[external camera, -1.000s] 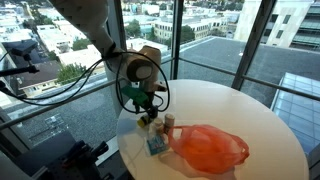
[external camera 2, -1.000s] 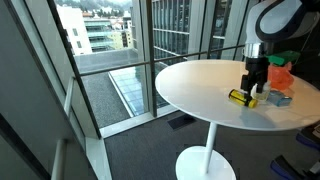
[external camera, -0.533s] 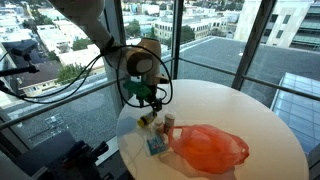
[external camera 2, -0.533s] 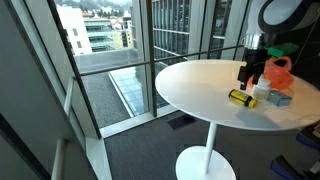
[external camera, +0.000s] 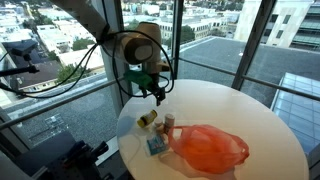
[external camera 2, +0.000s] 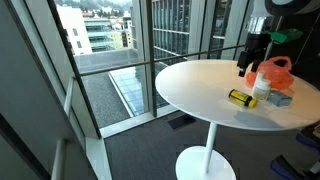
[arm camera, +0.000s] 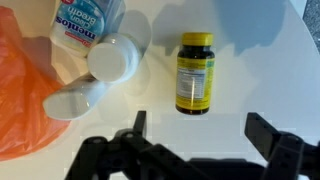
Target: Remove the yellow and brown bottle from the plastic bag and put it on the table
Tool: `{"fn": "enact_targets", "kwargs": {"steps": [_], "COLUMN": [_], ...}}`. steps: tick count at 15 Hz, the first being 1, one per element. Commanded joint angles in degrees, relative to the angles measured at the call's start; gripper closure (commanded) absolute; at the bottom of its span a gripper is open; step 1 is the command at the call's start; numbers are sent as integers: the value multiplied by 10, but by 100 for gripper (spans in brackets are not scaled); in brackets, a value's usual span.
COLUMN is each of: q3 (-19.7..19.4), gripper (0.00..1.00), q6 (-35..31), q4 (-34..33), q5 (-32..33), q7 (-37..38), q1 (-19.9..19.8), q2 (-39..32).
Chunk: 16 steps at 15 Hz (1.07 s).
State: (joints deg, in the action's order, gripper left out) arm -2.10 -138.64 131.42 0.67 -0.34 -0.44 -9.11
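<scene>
The yellow and brown bottle (arm camera: 195,73) lies on its side on the white table (arm camera: 270,60), outside the orange plastic bag (arm camera: 22,95). It also shows in both exterior views (external camera: 147,119) (external camera 2: 241,98). My gripper (arm camera: 196,128) is open and empty, raised above the table over the bottle; it shows in both exterior views (external camera: 153,93) (external camera 2: 251,66). The orange bag lies on the table in both exterior views (external camera: 207,148) (external camera 2: 277,70).
Two white bottles (arm camera: 110,60) (arm camera: 72,98) and a clear blue-labelled container (arm camera: 88,20) lie next to the bag. The round table stands on a pedestal beside tall windows (external camera 2: 110,60).
My gripper has risen away from the bottle, which stays lying on the table. Nothing else has moved.
</scene>
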Motion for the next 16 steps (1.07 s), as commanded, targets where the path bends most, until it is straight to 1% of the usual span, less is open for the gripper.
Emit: {"fn": "enact_targets", "kwargs": {"steps": [1, 8, 16], "q3": [-5, -20, -27], "gripper": [0, 0, 0], "q6": [40, 113, 185], "q4": [1, 5, 4], "q5": [-9, -23, -17], "q7": [13, 22, 47], "q1": [-12, -32, -43], "q2": [39, 94, 160]}}
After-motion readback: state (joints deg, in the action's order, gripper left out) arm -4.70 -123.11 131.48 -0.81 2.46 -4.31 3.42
